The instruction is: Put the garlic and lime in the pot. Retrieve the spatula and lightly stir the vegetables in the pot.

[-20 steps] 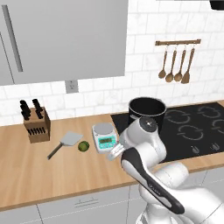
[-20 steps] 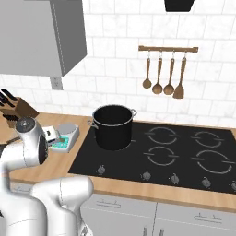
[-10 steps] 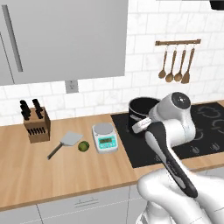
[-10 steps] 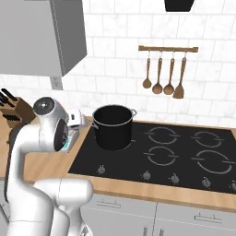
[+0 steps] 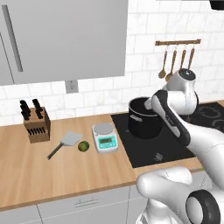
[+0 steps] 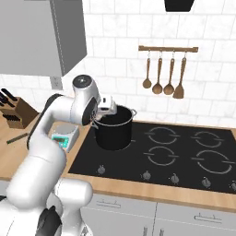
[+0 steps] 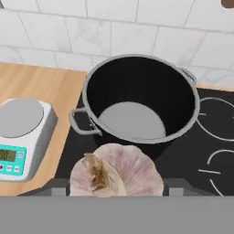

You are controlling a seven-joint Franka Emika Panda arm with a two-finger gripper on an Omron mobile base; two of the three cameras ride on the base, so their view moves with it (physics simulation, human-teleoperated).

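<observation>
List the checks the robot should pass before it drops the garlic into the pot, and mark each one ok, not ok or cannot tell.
1. Garlic held in the gripper: ok.
2. Pot open, no lid: ok.
3. Pot bottom bare, ready for vegetables: ok.
4. Garlic directly above the pot's opening: cannot tell; the hand view shows it short of the rim.
5. Lime waiting on the counter beside the kitchen scale: ok.
6. Spatula lying free on the counter: ok.

Some writing sits on the kitchen scale (image 7: 20, 137) at the left edge of the hand view: its small teal display shows dark digits too blurred to read, perhaps zeros. In the left base view the same display is a faint teal strip, equally illegible. Small brand lettering appears on the robot arm's dark panel.
</observation>
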